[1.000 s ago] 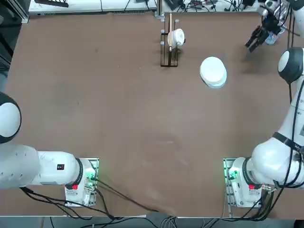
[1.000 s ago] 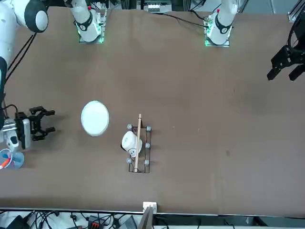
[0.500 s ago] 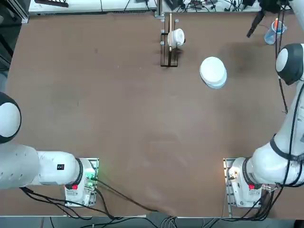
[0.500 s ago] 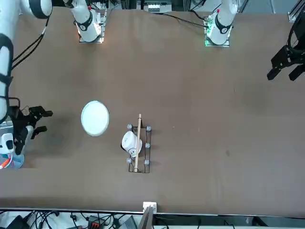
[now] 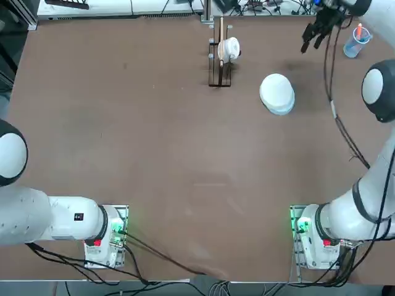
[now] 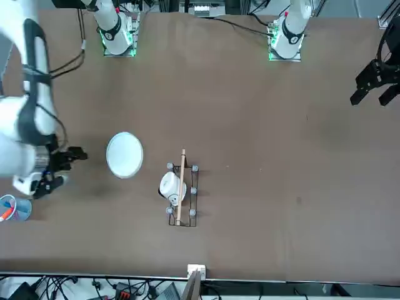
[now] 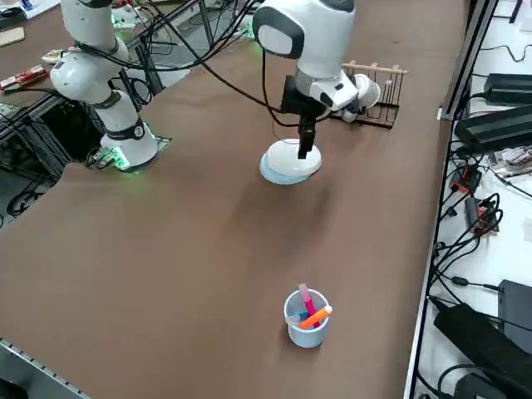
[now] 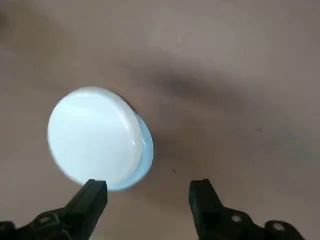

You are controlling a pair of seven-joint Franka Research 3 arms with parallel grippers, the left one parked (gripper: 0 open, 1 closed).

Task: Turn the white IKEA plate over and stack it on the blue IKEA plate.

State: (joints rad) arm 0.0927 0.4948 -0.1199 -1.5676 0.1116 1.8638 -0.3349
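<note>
The white IKEA plate (image 5: 276,90) lies on top of the blue IKEA plate (image 5: 282,109), a little off centre, so a pale blue crescent (image 8: 145,149) shows past its rim. The white plate (image 8: 92,137) looks domed, as if rim down (image 7: 291,161). My right gripper (image 5: 311,42) hangs open in the air, to the right of the stack and farther back on the table, holding nothing. In the wrist view its fingers (image 8: 90,200) stand wide apart, with the gripper (image 8: 146,199) beside the stack. The front view shows the gripper (image 6: 65,167) left of the plates (image 6: 124,154).
A wooden-and-wire rack (image 5: 220,57) with a small white cup (image 5: 231,48) stands at the back, left of the stack. A clear blue-tinted cup (image 5: 356,41) holding markers stands near the back right edge (image 7: 306,318).
My right gripper has swung from beside the marker cup at the far right edge toward the plate stack, rising on the way. The plates have not moved.
</note>
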